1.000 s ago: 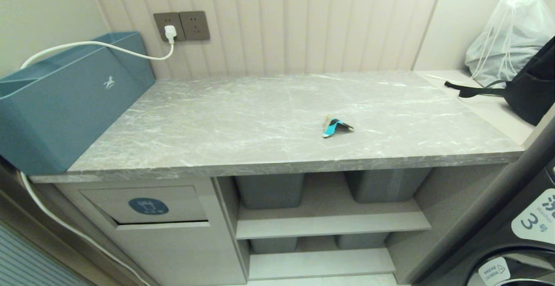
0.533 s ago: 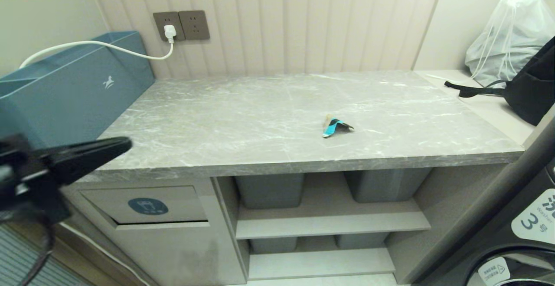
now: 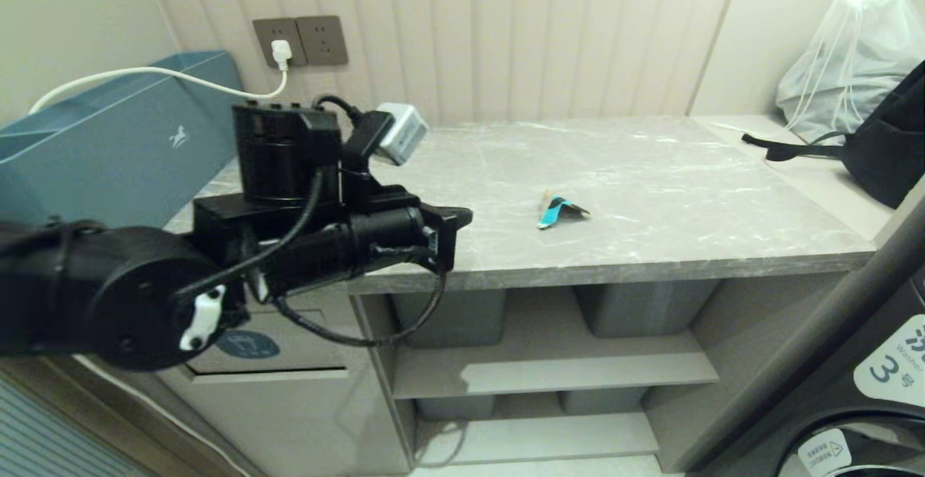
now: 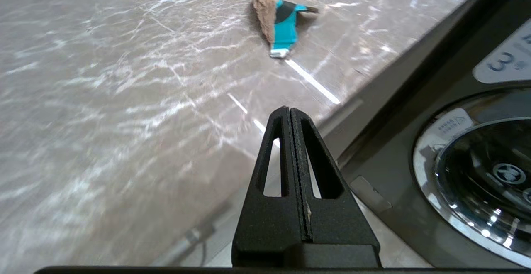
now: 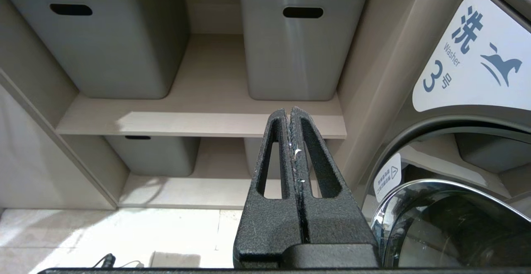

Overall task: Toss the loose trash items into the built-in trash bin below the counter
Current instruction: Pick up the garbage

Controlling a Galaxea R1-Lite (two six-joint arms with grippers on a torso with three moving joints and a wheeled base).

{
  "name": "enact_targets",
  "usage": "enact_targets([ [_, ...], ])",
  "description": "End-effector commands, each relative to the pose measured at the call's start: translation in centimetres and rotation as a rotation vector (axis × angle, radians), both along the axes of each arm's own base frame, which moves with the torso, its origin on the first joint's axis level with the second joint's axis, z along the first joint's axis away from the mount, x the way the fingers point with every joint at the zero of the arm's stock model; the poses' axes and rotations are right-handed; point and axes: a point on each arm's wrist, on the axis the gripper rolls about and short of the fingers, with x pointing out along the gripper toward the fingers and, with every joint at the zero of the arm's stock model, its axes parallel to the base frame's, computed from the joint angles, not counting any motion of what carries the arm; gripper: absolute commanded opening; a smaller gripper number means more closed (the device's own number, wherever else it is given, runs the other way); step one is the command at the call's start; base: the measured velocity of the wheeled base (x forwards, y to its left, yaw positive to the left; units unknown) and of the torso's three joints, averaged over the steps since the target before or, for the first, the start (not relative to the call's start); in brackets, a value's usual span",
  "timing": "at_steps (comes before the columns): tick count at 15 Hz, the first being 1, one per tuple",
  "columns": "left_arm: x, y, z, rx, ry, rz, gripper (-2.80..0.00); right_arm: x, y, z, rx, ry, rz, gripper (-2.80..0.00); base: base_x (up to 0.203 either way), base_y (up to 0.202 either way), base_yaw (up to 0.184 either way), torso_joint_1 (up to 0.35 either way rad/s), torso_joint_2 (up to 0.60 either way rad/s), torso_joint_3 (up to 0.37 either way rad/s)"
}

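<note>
Trash on the counter (image 3: 650,173) came down to one visible scrap (image 3: 560,211), a crumpled brown and cream piece of paper with a bright turquoise stripe, lying on the grey marbled slab toward its front edge and nearer the right end than the left. The left wrist view showed the same scrap (image 4: 278,25) standing folded on the stone, well apart from the left gripper (image 4: 290,114), whose two black fingers were pressed together along their ribbed faces with nothing between them. In the head view that left gripper (image 3: 455,228) reached level across the front edge of the counter near its left part, with the scrap off to its right and clear of it. The built-in trash bin (image 3: 253,343) sat below the counter's left end, its beige flap with the round dark-blue icon partly hidden behind the black arm. A teal box (image 3: 123,152) stood at the counter's left end, with a white cable running over it to a wall socket. The right gripper (image 5: 290,114) hung low in front of the open shelves, fingers closed flat on each other and empty, pointing toward grey tubs (image 5: 290,50) with slot handles, a washer door just beside it.
</note>
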Motion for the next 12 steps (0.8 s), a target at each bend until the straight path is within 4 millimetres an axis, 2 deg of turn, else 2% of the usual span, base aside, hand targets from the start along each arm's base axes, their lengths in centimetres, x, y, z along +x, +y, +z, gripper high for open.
enact_targets([
  [1,2.5,-2.3,-2.1,0.026,0.032,-0.006,-2.8,0.0,0.0,0.0,0.0,-0.001,0.0,-2.8,0.0,0.0,0.0,0.0,0.0,0.0],
  [4,6.2,-4.2,-1.4,-0.011,-0.019,0.007,-2.8,0.0,0.0,0.0,0.0,-0.001,0.0,-2.8,0.0,0.0,0.0,0.0,0.0,0.0],
  [5,7.0,-4.8,-1.1,-0.022,-0.034,0.006,0.0,0.0,0.0,0.0,0.0,-0.001,0.0,-2.8,0.0,0.0,0.0,0.0,0.0,0.0],
  [8,9.0,-7.1,-1.0,-0.057,-0.072,-0.039,0.0,0.0,0.0,0.0,0.0,-0.001,0.0,-2.8,0.0,0.0,0.0,0.0,0.0,0.0],
  [12,10.4,-8.9,-1.9,-0.025,-0.159,-0.239,0.0,0.0,0.0,0.0,0.0,-0.001,0.0,-2.8,0.0,0.0,0.0,0.0,0.0,0.0],
])
